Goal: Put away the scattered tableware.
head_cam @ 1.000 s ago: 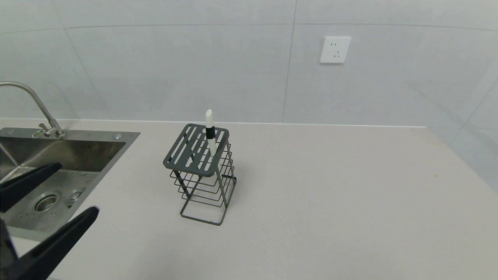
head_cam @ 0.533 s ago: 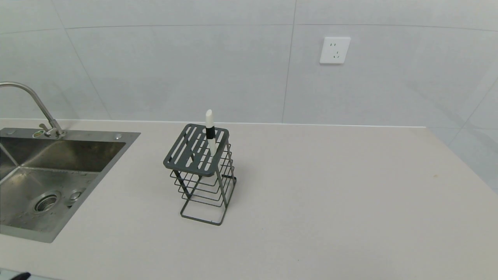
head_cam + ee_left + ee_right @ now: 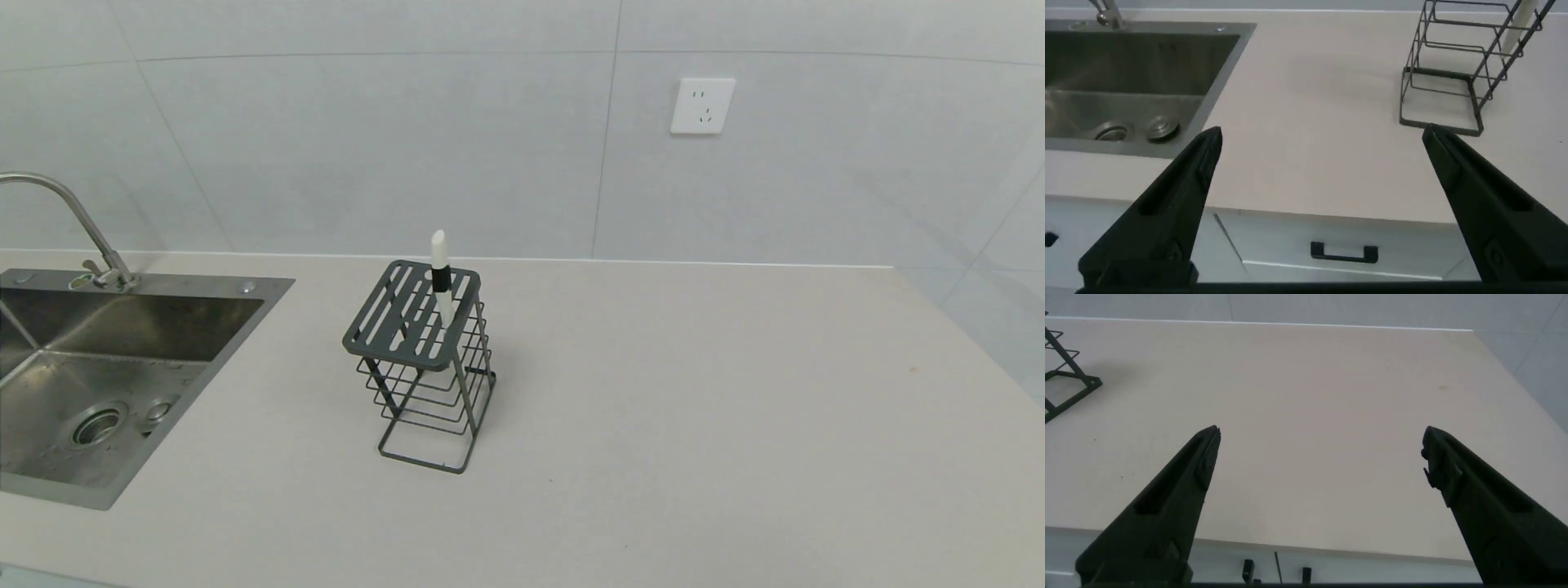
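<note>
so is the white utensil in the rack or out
In, upright: the white utensil passes through a top slot of the wire rack, its end sticking up.

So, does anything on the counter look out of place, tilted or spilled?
Nothing stands out. The wire rack stands squarely on the counter, and the white utensil sits nearly upright through a slot in its top. I see no spill or damage.

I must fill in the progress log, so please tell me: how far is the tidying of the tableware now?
Done: one white utensil with a black band stands in the wire rack. In hand: nothing; the left claw and the right claw are both open and empty. Left: no loose tableware shows on the counter, so the job looks finished or nearly so.
</note>
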